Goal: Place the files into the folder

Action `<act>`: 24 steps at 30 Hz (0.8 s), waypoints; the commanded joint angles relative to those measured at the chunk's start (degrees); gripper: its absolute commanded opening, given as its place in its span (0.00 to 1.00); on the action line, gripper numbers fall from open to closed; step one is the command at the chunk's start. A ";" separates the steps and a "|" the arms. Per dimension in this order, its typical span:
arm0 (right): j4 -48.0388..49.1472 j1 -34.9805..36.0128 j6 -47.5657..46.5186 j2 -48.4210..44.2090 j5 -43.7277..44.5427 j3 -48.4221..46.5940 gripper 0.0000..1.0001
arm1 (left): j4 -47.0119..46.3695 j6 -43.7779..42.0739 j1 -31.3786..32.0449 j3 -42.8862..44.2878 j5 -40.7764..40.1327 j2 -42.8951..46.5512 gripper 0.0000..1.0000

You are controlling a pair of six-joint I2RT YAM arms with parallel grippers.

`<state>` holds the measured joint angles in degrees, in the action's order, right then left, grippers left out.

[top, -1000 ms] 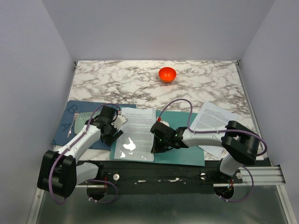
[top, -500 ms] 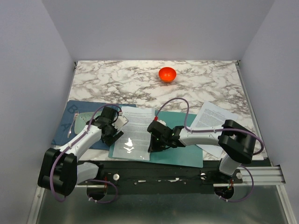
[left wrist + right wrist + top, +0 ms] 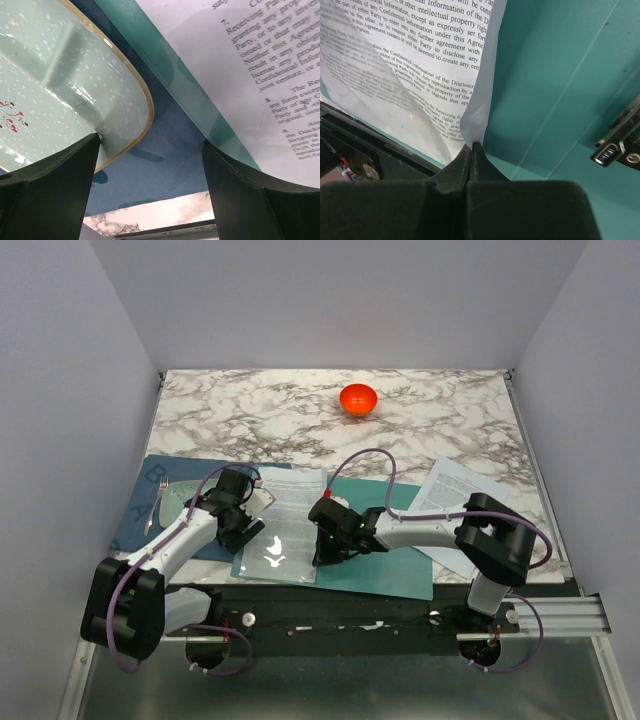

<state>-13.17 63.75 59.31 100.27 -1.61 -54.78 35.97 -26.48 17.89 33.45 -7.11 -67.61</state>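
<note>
While the right claw (image 3: 472, 147) stood shut tight on the near right corner of a white sheet of paper printed with small black text (image 3: 420, 60), that corner curled up off the big flat teal-green folder (image 3: 560, 75) beneath it. The sheet lay on the folder's left half. Its long axis ran away from the arms, leaning slightly right, and a glossy glare lay over its near end. The folder itself stretched crosswise along the near edge of the grey-veined marble table (image 3: 260, 420), with a metal clip (image 3: 617, 145) just right of the claw. A second printed sheet (image 3: 455, 502) sat skewed at the folder's right end. The left claw (image 3: 150, 185) hung wide open, gripping nothing, over a dark blue cloth mat (image 3: 165, 160) beside a pale mint speckled plate (image 3: 75, 90), just left of the folder.
</note>
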 commanded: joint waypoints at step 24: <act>-14.07 -0.19 -6.66 -16.41 11.35 1.25 0.54 | 8.23 2.13 0.13 11.18 -2.38 6.00 0.87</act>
<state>-22.26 63.81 54.02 88.82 3.84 -55.13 39.83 -25.63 18.02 39.05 -8.43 -64.16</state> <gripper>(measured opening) 0.546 0.875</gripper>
